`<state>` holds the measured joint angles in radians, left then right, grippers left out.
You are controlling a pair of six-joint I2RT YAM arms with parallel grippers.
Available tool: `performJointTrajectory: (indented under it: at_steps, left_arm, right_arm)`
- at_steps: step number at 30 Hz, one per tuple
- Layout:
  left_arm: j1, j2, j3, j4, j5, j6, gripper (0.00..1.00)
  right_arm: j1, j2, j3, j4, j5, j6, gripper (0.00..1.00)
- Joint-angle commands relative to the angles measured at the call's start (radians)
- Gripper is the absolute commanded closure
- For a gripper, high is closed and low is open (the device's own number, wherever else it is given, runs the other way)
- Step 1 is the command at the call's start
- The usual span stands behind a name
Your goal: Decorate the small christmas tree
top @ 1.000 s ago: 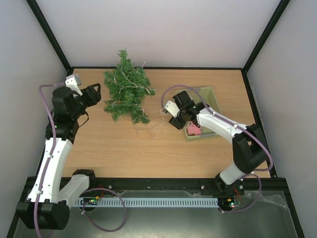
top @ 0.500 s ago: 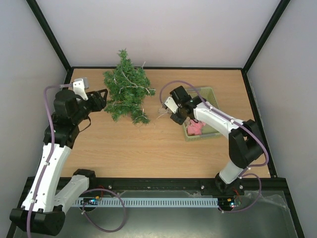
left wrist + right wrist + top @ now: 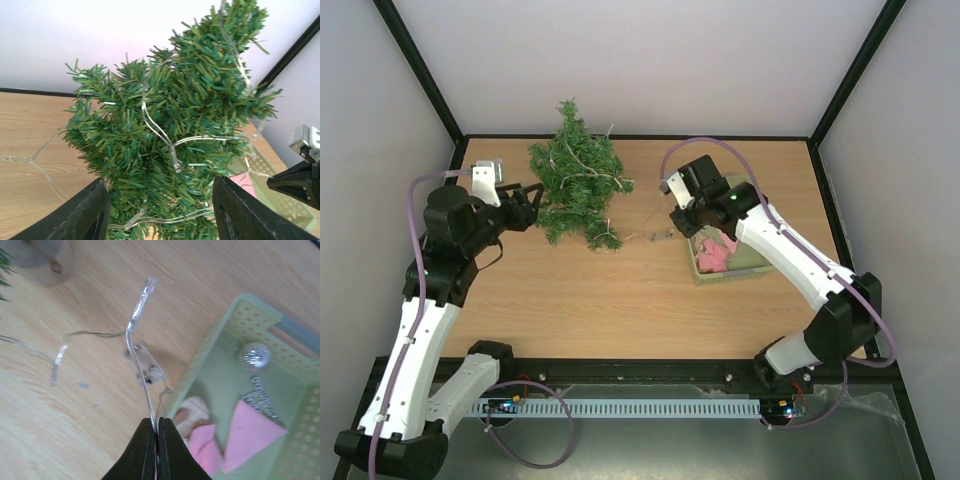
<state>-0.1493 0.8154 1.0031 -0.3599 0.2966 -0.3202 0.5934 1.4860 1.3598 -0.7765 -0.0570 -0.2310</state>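
Note:
The small christmas tree (image 3: 578, 188) lies at the back left of the table, dark green, with a clear light string (image 3: 172, 150) wound through its branches. My left gripper (image 3: 530, 205) is open at the tree's left side. In the left wrist view its black fingers (image 3: 87, 212) stand wide apart with low branches between them. My right gripper (image 3: 156, 425) is shut on the string's thin wire, with a clear bulb (image 3: 142, 295) standing up from it. In the top view the right gripper (image 3: 678, 228) hangs beside the basket, and the wire (image 3: 638, 237) runs from it to the tree.
A pale green basket (image 3: 728, 278) stands right of centre, under my right arm. It holds a silver ball (image 3: 253, 355), a pink piece (image 3: 247, 435) and a beige ornament (image 3: 192, 412). Black frame posts and pale walls close the table in.
My right gripper has shut on the light string's wire and moved up and back from the basket's front. My left gripper has moved slightly right, up against the tree.

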Motion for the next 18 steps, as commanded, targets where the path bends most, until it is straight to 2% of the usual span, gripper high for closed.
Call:
performJointTrajectory:
  at_steps: [1,5,9,14,18]
  left_arm:
    - [-0.019,-0.035,0.011,0.028,0.079,0.029,0.42]
    - [-0.050,-0.083,-0.085,0.124,0.207,0.112,0.43]
    - [-0.094,-0.145,-0.198,0.281,0.331,0.100,0.46]
    - [-0.182,-0.177,-0.287,0.357,0.359,0.113,0.47]
    - [-0.304,-0.149,-0.352,0.391,0.369,0.196,0.47]
  right_arm:
    - [0.016,-0.063,0.003,-0.087,-0.154,0.160,0.98]
    - [0.037,-0.147,-0.073,-0.016,-0.264,0.249,0.98]
    - [0.056,-0.244,-0.145,0.062,-0.360,0.328,0.98]
    - [0.060,-0.388,-0.225,0.177,-0.508,0.420,0.98]
    - [0.060,-0.498,-0.314,0.310,-0.610,0.486,0.98]
